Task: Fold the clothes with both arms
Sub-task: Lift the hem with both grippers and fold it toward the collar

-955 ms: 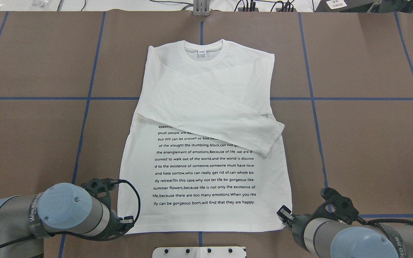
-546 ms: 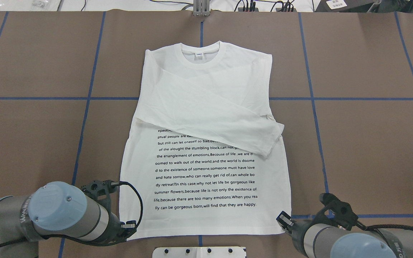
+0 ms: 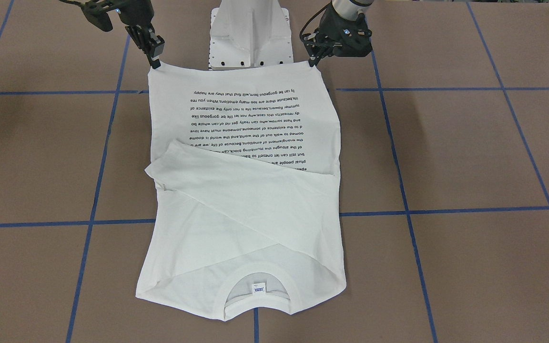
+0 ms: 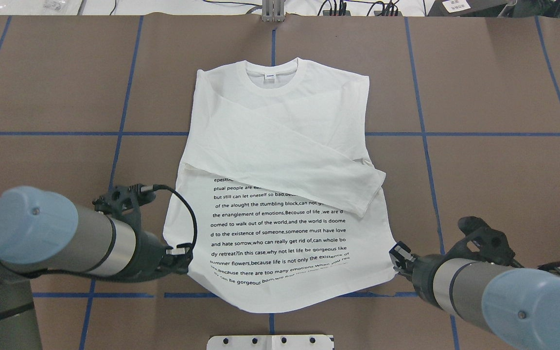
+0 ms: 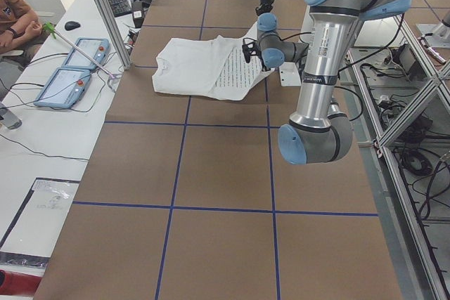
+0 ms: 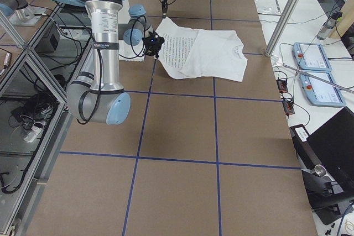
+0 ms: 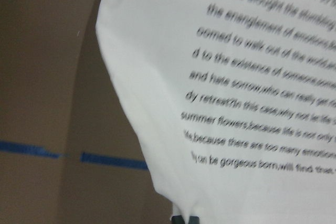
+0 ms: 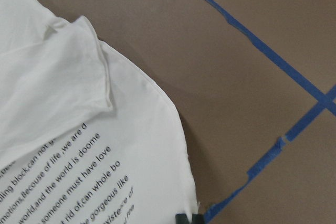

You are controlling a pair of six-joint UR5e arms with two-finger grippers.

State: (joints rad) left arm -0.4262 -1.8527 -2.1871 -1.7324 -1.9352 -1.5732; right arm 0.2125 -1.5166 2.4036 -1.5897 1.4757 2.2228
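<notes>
The white long-sleeved T-shirt (image 4: 280, 126) lies front up in mid-table, collar (image 4: 271, 78) far from me, sleeves folded across the chest, black text block (image 4: 280, 233) near me. My left gripper (image 4: 185, 255) is shut on the hem's left corner. My right gripper (image 4: 395, 255) is shut on the hem's right corner. Both corners are held above the table and the hem sags between them. The front-facing view shows the left gripper (image 3: 313, 62) and right gripper (image 3: 155, 61) pinching the corners. Each wrist view shows the shirt (image 7: 252, 103) (image 8: 79, 145) running up from the fingertips.
The white pedestal base (image 4: 270, 341) sits at the near table edge between the arms. Blue tape lines (image 4: 114, 133) grid the brown table. A metal post (image 4: 272, 9) stands at the far edge. Teach pendants (image 5: 70, 68) and an operator (image 5: 17, 12) are beyond the table's far side.
Both grippers have risen and moved away from the base toward the collar with the hem corners. The near hem now hangs curved, and the lowest text lines bend over.
</notes>
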